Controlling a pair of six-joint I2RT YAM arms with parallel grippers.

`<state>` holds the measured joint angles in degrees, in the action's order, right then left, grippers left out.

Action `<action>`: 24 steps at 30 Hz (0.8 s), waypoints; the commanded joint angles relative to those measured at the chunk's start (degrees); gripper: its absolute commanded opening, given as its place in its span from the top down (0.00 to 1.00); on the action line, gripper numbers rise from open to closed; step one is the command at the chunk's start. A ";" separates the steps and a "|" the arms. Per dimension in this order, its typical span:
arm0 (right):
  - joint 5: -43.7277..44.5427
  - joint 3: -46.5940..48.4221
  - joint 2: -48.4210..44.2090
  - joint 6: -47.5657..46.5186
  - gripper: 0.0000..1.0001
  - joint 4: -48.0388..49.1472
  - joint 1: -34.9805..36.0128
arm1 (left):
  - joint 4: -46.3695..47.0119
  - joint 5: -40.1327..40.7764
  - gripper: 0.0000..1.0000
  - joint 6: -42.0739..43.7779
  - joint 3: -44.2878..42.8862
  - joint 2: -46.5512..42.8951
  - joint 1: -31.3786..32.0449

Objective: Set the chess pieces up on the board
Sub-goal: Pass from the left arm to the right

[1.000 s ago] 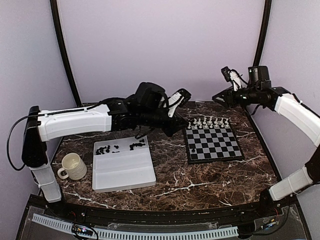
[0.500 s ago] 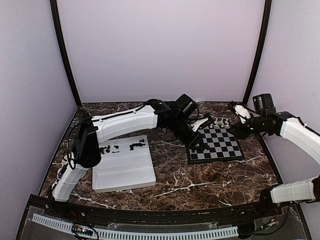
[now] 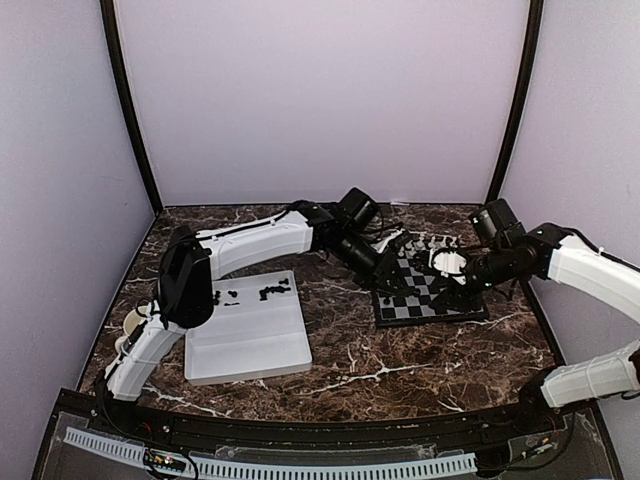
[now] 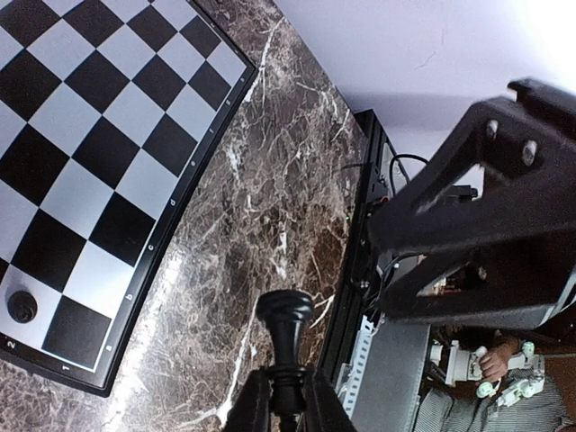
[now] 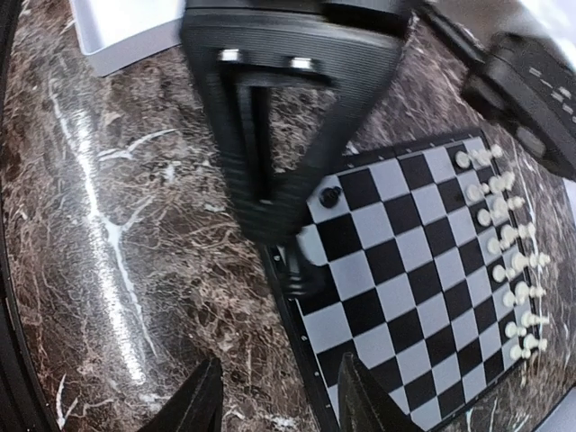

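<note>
Black piece (image 4: 285,317) top hidden between left fingers (image 4: 248,410); board (image 4: 81,117) cropped

Dark marbled table (image 3: 400,355) bearing chessboard (image 3: 432,310) and white tray (image 3: 250,345), well apart.

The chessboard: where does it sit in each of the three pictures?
Top external: the chessboard lies right of centre.
Left wrist: upper left, running off the frame.
Right wrist: right half, with white pieces along its right side.
Shared landmark: the left gripper, holding a black piece by the board's near left corner.
</note>
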<state>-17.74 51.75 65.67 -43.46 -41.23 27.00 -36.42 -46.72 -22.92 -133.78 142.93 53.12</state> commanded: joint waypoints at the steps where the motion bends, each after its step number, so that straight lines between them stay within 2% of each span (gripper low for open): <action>1: 1.13 2.37 2.69 -2.12 0.53 -1.28 4.02 | 4.18 -6.17 0.98 -4.46 1.92 -1.95 -0.24; 8: 6.37 4.02 6.42 3.20 0.53 4.04 6.48 | 5.03 -7.27 0.98 -4.43 2.90 -2.77 -0.29; 13: 6.49 5.17 8.49 4.03 0.55 5.19 7.32 | 5.04 -7.94 0.99 -4.17 3.14 -3.03 -0.24; 17: 5.83 5.11 10.43 4.58 0.62 5.56 7.92 | 5.11 -8.33 0.99 -3.86 3.30 -3.33 -0.22; 20: 5.93 4.90 11.11 4.57 0.74 5.95 8.15 | 4.94 -7.98 0.99 -3.41 3.39 -3.71 -0.29; 22: 6.52 4.49 11.03 4.61 0.82 6.41 8.15 | 4.90 -7.27 0.96 -2.85 3.61 -4.22 -0.31; 24: 6.37 3.82 10.33 5.17 0.88 7.17 8.11 | 5.10 -5.46 0.89 -1.93 4.34 -5.23 -0.40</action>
<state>-11.75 55.59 76.64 -39.59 -36.82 34.65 -31.94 -52.99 -27.00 -130.98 142.89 52.53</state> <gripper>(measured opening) 0.177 0.128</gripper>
